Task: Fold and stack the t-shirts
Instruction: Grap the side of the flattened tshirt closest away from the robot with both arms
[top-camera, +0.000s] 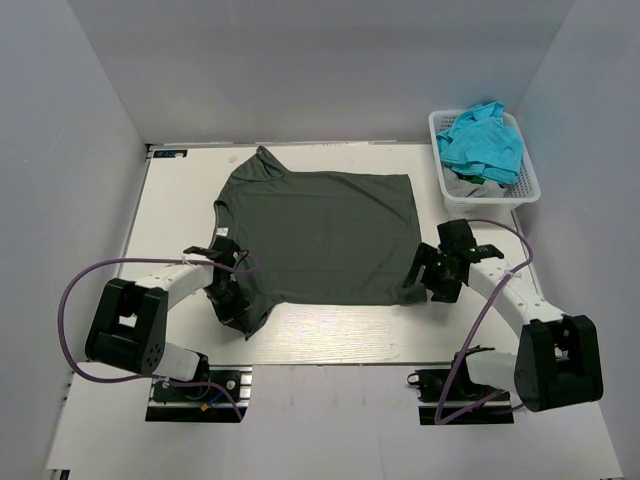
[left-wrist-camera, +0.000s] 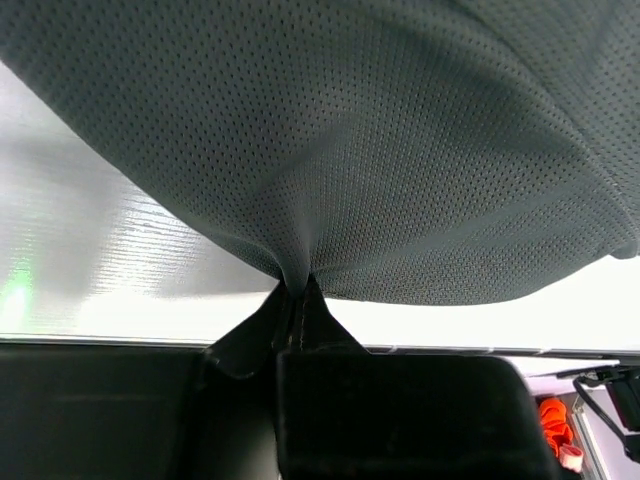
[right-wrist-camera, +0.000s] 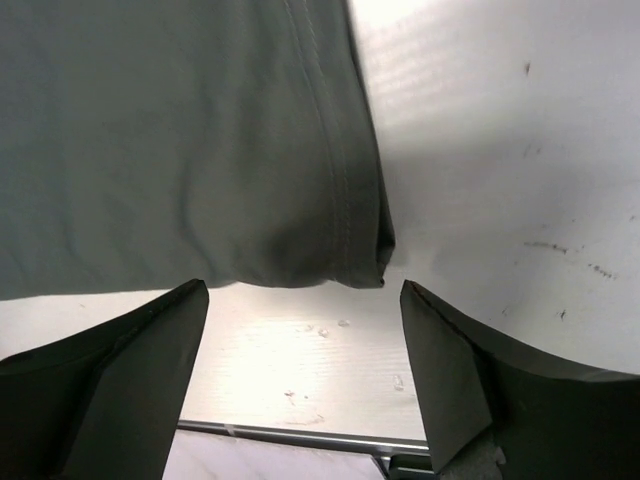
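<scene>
Your dark grey t-shirt (top-camera: 320, 235) lies spread out flat in the middle of the bench (top-camera: 330, 345). Its neck hole points to the left side and its bottom edge points to the right side.

Your left fingers (top-camera: 236, 292) are at the near left part of the shirt. In the left wrist view these fingers (left-wrist-camera: 300, 325) are squeezed tight on a little fold of the grey cloth (left-wrist-camera: 350, 130). The cloth pulls up from that pinch into a point, like a small tent, and it is lifted off the bench there.

Your right fingers (top-camera: 432, 278) are at the near right corner of the shirt. In the right wrist view these fingers (right-wrist-camera: 120, 350) are spread wide apart and they hold nothing. The stitched corner of the shirt (right-wrist-camera: 180, 140) lies flat on the bench (right-wrist-camera: 500, 150), just ahead of the gap between them. I cannot tell if the tips touch the cloth.

The turquoise t-shirt (top-camera: 485, 140) is all bunched up in the white basket (top-camera: 530, 188). The basket sits at the far right of the bench, only a small gap from the grey shirt.
</scene>
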